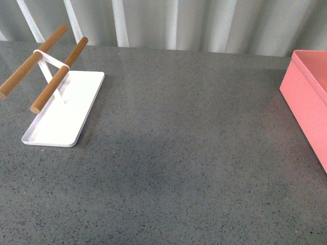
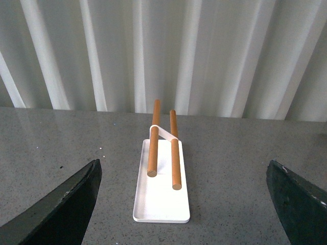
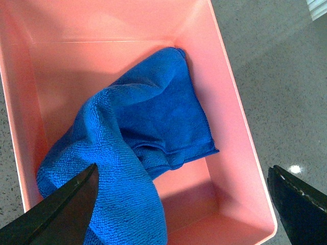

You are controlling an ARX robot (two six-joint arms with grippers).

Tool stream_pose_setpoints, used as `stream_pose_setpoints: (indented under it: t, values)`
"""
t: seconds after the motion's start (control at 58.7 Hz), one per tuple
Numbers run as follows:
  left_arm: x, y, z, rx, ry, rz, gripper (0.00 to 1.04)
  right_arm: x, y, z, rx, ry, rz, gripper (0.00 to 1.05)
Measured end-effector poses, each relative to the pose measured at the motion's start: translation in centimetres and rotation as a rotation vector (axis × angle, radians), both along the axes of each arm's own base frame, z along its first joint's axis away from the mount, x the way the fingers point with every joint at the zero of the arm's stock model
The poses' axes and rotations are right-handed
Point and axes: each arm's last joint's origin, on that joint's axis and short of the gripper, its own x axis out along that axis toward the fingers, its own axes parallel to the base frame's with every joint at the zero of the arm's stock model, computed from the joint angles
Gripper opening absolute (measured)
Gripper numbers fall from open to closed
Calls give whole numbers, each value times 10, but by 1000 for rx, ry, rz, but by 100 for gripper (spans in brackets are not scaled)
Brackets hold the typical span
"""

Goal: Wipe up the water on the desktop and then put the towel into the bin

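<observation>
Inside the salmon-pink rectangular plastic bin [image 3: 240, 153], one bright blue fuzzy microfibre towel [image 3: 153, 122] is lodged, crumpled, part spread over the bin floor and part rising up one wall toward the camera. The placement is judged to answer the task's last step: the cloth has been delivered to its container.

Right pincer [image 3: 181, 204]: one, spread wide above the bin, nothing pinched; both dark fingers are seen at the frame's lower corners. The open stance over the box is judged consistent with a release.

Left pincer [image 2: 184, 204]: one, likewise spread, empty, held above the table facing the tray.

Dark grey speckled stone-like table [image 1: 179, 153]: one. No standing water is made out in the front view; wiping is judged complete, though a thin film could not be told.

Flat white tray [image 1: 56, 122]: one, at the table's left, well apart from the bin at the right edge. Two round wooden rods [image 1: 59, 74] are carried on it by a white bracket, tilted upward.
</observation>
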Motion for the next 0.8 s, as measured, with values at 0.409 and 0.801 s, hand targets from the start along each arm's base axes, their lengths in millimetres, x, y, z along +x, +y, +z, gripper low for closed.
stream_pose_setpoints:
  t: [0.409,0.801]
  values:
    - [0,0,0,0,0,1,98,-68,23,-10,224,-834,439,36]
    - [0,0,0,0,0,0,98,-128,44,-27,238,-808,440,3]
